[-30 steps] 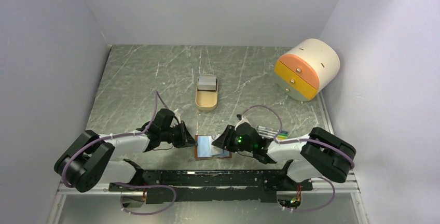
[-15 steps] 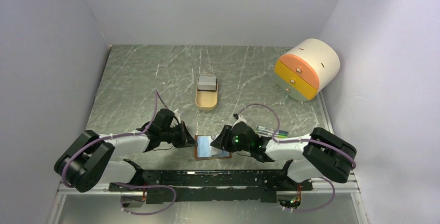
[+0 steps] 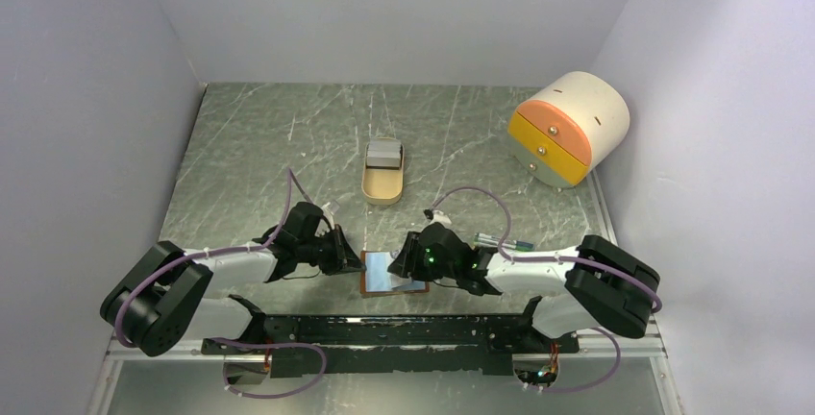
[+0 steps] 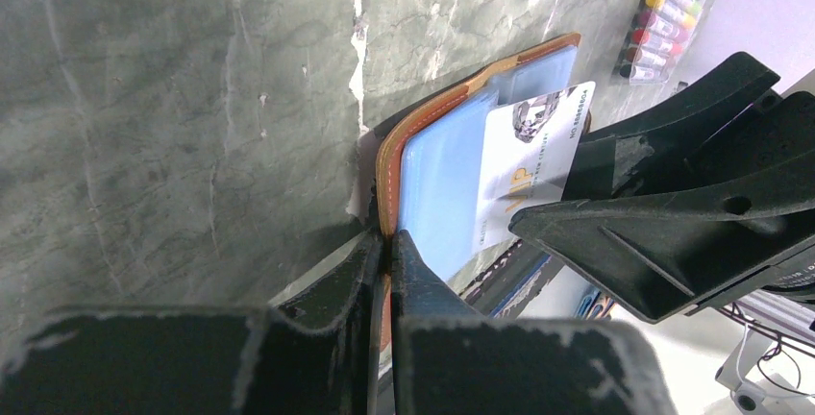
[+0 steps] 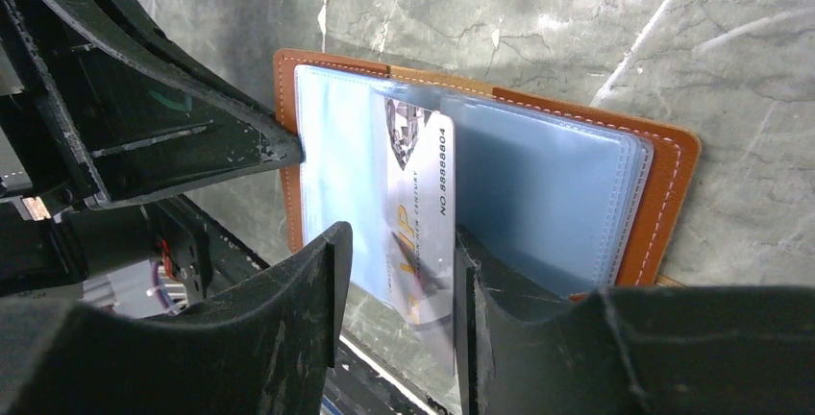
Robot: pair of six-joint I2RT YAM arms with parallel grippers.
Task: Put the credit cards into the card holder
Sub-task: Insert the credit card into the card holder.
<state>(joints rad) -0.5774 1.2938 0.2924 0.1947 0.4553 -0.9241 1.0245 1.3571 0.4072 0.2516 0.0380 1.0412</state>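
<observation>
Close to the near edge of the table (image 3: pixel 240 146), between the two arms, the card holder (image 3: pixel 382 274) lies open with its clear sleeves up; the left gripper (image 4: pixel 389 242) is clenched on the brown leather rim; the right gripper (image 5: pixel 402 237) has its jaws apart, one finger either side of a white card (image 5: pixel 423 184), with a gap on one side; the card sits partway in a sleeve, its near end sticking out; pens (image 3: pixel 500 240) lie beside the right arm; a tan tray (image 3: pixel 382 184) stands further back
</observation>
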